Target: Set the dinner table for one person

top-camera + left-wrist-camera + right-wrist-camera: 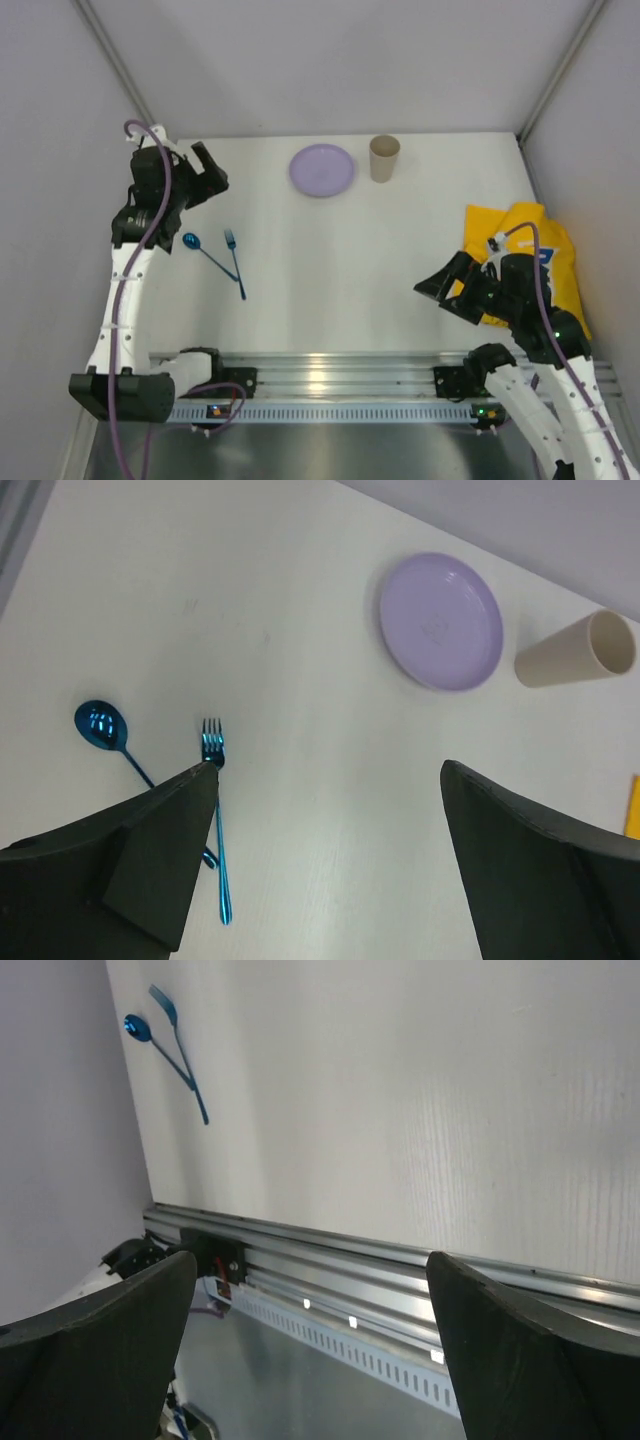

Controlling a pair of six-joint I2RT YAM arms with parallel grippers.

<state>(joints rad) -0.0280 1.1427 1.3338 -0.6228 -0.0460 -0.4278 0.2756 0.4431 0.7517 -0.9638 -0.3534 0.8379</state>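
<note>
The dinner table (340,270) is a plain white top. On its left lie a blue spoon (192,242) and a blue fork (235,262), their handles crossing. A lilac plate (322,170) and a beige cup (384,158) stand at the far edge. My left gripper (203,178) hangs open above the far left, with the spoon (100,725), fork (215,800), plate (440,620) and cup (575,652) below it. My right gripper (440,293) is open over the near right, holding nothing; the fork (198,1100) and spoon (135,1027) show far off.
A crumpled yellow printed mat (525,260) lies at the right edge, partly under my right arm. An aluminium rail (330,372) runs along the near edge. Grey walls close in the far side and both flanks.
</note>
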